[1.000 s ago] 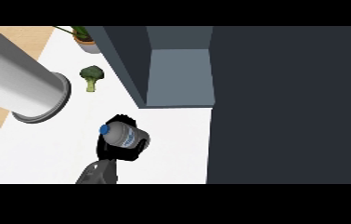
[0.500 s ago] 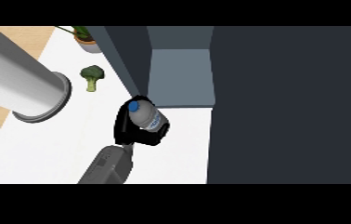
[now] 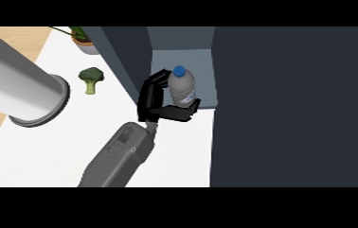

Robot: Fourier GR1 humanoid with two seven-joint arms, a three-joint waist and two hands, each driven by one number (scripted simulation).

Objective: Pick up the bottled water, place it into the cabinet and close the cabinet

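Bottled water (image 3: 183, 87) sits upright at the cabinet (image 3: 180, 57) opening; your left hand (image 3: 157, 104), fingers wrapped around it, lies at its 7 o'clock.

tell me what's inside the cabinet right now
The bottled water, blue cap up, sits at the cabinet opening, held by the left hand. Only bare grey interior shows around it; the dark door hides the rest.

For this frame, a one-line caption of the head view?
Hand holds bottled water at the open cabinet shelf.
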